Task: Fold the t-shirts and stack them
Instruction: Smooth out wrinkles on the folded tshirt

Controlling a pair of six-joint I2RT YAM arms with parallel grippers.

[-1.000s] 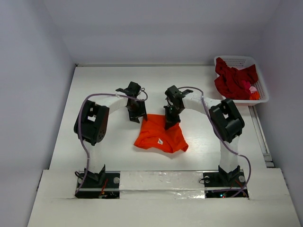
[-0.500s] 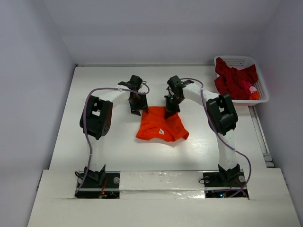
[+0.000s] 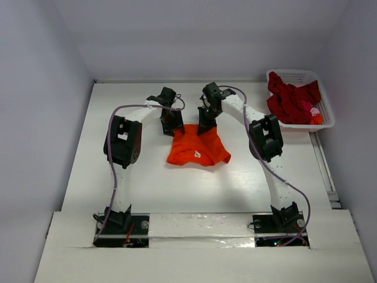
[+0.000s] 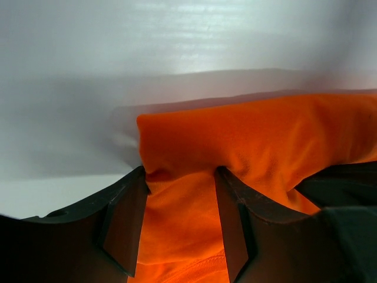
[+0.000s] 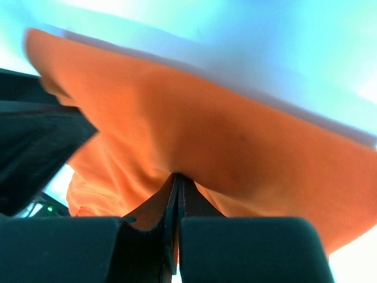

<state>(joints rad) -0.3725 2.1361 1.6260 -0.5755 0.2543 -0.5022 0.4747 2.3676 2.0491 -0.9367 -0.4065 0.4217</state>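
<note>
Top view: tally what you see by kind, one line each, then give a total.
orange t-shirt: 1
dark red clothing heap, shirts in it not separable: 1
white basket: 1
grippers: 2, left gripper and right gripper
total: 5

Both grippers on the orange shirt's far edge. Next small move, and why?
Probably slide left gripper and right gripper together slightly away from the bases: right gripper, with left gripper part open beside it, pinches the orange t-shirt by its far edge, and its near part lies rumpled on the table; dragging should flatten it.
</note>
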